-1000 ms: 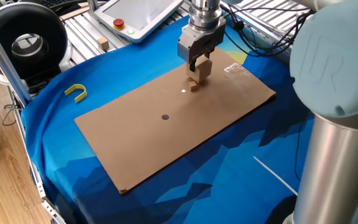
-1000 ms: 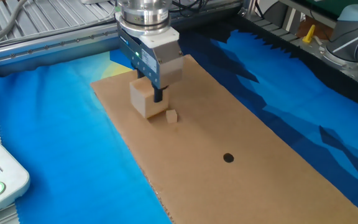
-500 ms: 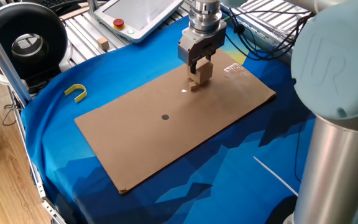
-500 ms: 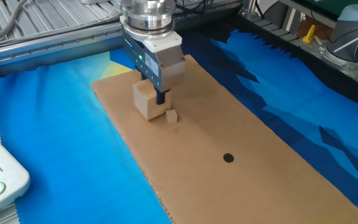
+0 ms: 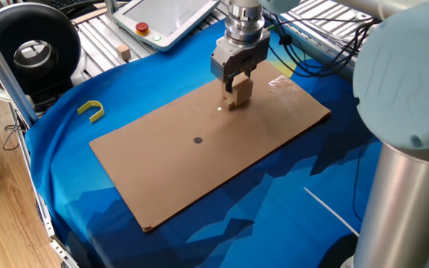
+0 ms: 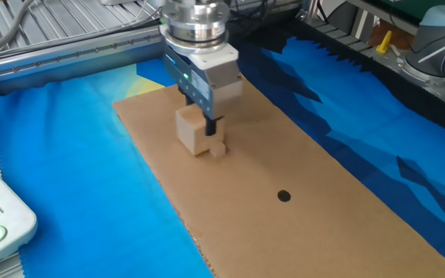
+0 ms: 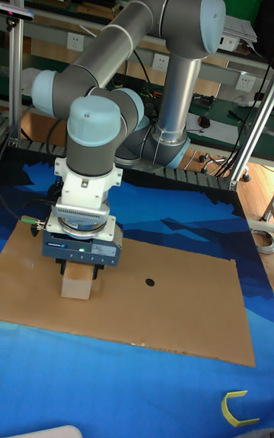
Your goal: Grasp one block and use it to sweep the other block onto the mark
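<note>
My gripper (image 5: 234,83) is shut on the large light-tan block (image 5: 241,91) and holds it low on the brown cardboard sheet (image 5: 162,175). The other block, a tiny tan-brown cube (image 5: 232,103), lies against the large block's lower edge on the side facing the mark. In the other fixed view the gripper (image 6: 200,126) grips the large block (image 6: 192,131), and the tiny cube (image 6: 218,148) touches it. The mark, a dark grey dot (image 5: 197,139) (image 6: 284,196), lies further along the sheet. The tall fixed view shows gripper (image 7: 79,268), large block (image 7: 76,284) and mark (image 7: 150,283); the tiny cube is hidden there.
A white fleck (image 5: 220,109) and a shiny tape patch (image 5: 278,82) are on the cardboard. A yellow U-shaped piece (image 5: 91,110) lies on the blue cloth at left. A teach pendant (image 5: 166,18) and a black round device (image 5: 32,50) stand beyond the cloth.
The gripper has carried the large block toward the tiny cube. The gap between them has closed, and the tiny cube has been nudged slightly toward the mark.
</note>
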You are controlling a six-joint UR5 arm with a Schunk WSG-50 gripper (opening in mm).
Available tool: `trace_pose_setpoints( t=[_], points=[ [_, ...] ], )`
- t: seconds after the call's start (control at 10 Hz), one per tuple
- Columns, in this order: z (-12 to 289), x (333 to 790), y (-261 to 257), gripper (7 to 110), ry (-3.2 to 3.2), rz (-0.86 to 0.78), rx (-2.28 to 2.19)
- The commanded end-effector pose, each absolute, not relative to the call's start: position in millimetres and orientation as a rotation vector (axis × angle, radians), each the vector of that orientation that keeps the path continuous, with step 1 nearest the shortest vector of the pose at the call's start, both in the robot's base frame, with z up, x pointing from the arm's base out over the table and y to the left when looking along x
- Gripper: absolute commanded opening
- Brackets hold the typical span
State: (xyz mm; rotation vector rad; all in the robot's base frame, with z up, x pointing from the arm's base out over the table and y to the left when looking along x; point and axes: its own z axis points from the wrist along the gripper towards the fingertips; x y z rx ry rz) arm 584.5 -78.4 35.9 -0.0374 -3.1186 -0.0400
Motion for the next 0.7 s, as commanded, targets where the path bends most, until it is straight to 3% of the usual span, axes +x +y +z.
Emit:
trace_pose_setpoints(
  t=[0.0, 0.3, 0.6],
  points=[
    [31.6, 567.2, -49.6, 7, -3.121, -0.139, 0.062],
    [38.0, 543.6, -45.7, 7, -3.1, -0.148, 0.211],
    [52.9, 568.6, -68.1, 7, -3.152, -0.056, 0.175]
  ],
)
